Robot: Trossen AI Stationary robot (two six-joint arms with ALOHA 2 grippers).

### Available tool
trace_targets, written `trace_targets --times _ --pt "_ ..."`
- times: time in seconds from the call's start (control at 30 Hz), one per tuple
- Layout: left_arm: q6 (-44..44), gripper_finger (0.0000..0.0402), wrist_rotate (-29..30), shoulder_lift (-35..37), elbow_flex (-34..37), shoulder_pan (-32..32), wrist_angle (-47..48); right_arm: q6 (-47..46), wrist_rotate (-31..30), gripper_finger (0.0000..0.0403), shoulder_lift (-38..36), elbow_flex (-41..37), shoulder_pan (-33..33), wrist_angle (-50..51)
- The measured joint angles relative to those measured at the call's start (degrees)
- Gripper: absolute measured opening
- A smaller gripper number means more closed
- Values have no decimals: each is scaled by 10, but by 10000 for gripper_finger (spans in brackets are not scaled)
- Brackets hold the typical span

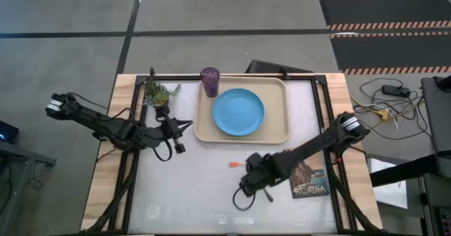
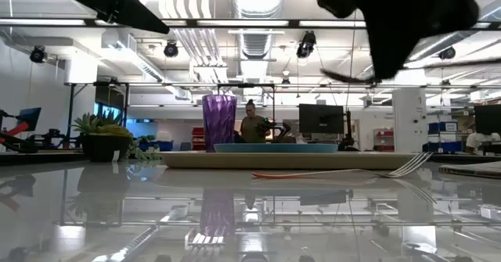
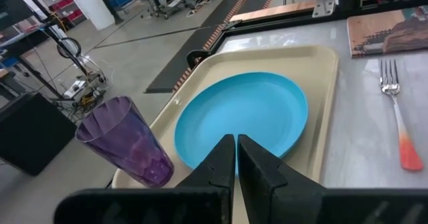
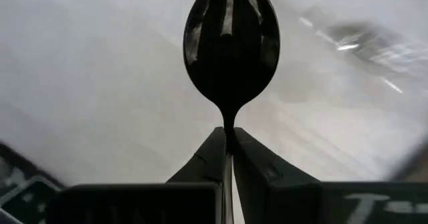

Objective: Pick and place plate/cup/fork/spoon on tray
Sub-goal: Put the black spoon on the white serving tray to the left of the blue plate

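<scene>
Right wrist view shows the right hand [image 4: 228,147] pinched shut on the thin neck of the spoon [image 4: 231,47], whose black oval bowl sticks straight out past the fingertips above the pale tabletop [image 1: 204,187]. From above, this hand [image 1: 248,167] sits over the near middle of the tabletop. The fork [image 1: 235,165] lies flat just beside it, orange handle end pointing away from the hand. On the hand's other side, close by, lies a picture book [image 1: 310,182] with "ACADIA" printed along its near edge.

Beyond the right hand, toward the far edge, rests the tray [image 1: 204,127], with the blue plate [image 1: 238,112] lying in its middle and the purple ribbed cup [image 1: 210,81] standing upright at its far left corner.

The left hand [image 1: 187,125] hangs just off the tray's left rim, fingers pressed together and holding nothing; its wrist view looks across the plate [image 3: 247,114] and cup [image 3: 127,140]. A small potted plant [image 1: 159,94] stands just beyond this hand.
</scene>
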State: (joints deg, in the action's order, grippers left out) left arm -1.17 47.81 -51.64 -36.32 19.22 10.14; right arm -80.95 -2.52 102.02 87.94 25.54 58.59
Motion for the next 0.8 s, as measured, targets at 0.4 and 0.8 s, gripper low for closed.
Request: trace_targets --times 0.4,0.8 --pt "5 0 -1 0 0 0 -6 136 -30 9 -95 -1 -178 133" --pt "6 0 0 0 0 0 -1 333 -61 9 -110 -48 -428 108"
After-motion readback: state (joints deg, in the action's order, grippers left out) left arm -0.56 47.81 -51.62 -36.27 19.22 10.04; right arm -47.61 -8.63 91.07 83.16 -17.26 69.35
